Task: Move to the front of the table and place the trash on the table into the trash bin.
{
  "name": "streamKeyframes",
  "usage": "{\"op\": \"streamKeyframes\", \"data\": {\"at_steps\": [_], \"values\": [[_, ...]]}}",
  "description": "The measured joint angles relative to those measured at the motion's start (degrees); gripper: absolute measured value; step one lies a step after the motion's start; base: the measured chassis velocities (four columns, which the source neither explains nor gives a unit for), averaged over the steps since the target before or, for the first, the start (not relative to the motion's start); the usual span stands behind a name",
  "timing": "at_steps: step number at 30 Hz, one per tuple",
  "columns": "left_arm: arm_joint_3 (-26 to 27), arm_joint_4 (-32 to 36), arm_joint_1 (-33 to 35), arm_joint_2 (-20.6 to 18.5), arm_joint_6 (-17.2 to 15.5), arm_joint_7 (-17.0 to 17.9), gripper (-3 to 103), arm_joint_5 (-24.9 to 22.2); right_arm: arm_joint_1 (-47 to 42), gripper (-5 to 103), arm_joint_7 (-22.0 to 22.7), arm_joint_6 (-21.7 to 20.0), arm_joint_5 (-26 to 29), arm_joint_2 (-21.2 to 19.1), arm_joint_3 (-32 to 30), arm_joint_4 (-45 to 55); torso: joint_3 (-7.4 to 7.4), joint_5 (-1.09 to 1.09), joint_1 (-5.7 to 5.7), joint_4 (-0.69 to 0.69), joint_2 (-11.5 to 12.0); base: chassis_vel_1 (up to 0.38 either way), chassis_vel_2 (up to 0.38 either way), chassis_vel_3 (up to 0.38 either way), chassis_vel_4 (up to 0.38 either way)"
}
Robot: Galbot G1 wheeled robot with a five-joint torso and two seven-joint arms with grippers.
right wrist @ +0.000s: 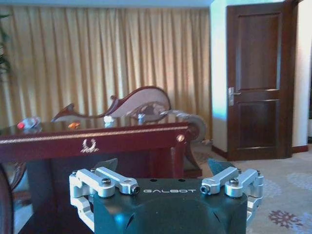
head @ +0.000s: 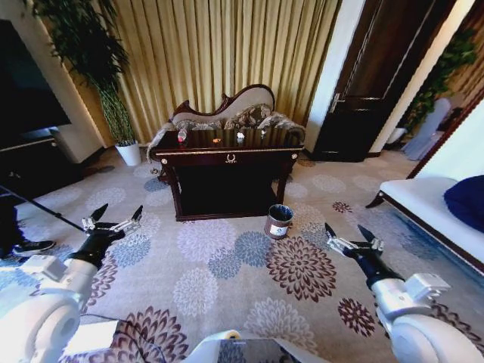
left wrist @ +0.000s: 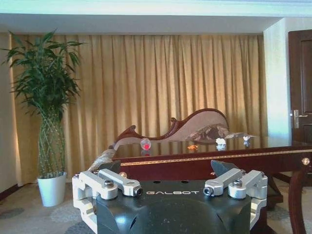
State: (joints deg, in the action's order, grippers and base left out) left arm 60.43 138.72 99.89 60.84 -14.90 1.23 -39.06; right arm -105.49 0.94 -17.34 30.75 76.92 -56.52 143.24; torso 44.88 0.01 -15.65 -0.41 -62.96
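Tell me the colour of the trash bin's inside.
Black inside the trash bin, brownish outside with a white label; head view shows it best.

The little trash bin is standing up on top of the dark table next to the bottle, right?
Not quite. The head view shows the trash bin standing on the carpet, in front of the table near its right leg. The bottle does lie on the tabletop, toward its left end.

Gold pleated curtains point(head: 219, 53), floral patterned carpet point(head: 249, 265), carved-frame sofa point(head: 227, 113), dark wooden door point(head: 378, 76), potted bamboo plant point(head: 98, 68), white bench point(head: 431, 208)
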Motion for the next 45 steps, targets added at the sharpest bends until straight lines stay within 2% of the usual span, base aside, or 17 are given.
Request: {"op": "streamKeyframes", "data": {"at_steps": [3,8,18,34,45], "values": [[-0.44,-0.51,-0.18,0.34,0.83,0.90,100,0.44,0.22,100,0.97,3.24,-1.56,0.36,0.68,0.00,0.00,-0.01,0.00,0.00,0.00,0.000,0.000,0.000,0.000],[-0.57,-1.11,-0.02,0.89,1.83,0.88,100,0.79,0.26,100,-0.10,5.46,-4.03,0.44,0.68,-0.45,0.00,-0.01,0.00,0.00,0.00,0.000,0.000,0.000,0.000],[-0.55,-1.03,-0.07,1.58,1.89,0.29,100,1.12,0.22,100,-1.56,5.55,-6.38,0.77,0.83,-0.54,0.00,-0.01,0.00,0.00,0.00,0.000,0.000,0.000,0.000],[-0.71,-1.00,-0.20,2.42,1.77,-0.18,100,1.91,0.21,100,-2.01,3.75,-5.54,0.62,0.83,-0.06,0.00,-0.01,0.00,0.00,-0.01,-0.002,0.002,0.003,-0.002],[-0.46,-0.72,-0.14,3.07,1.84,-0.27,100,2.12,0.18,100,-2.54,3.53,-5.05,0.16,0.74,0.01,0.01,-0.04,-0.01,0.00,0.01,-0.143,0.137,0.125,-0.123]]}}
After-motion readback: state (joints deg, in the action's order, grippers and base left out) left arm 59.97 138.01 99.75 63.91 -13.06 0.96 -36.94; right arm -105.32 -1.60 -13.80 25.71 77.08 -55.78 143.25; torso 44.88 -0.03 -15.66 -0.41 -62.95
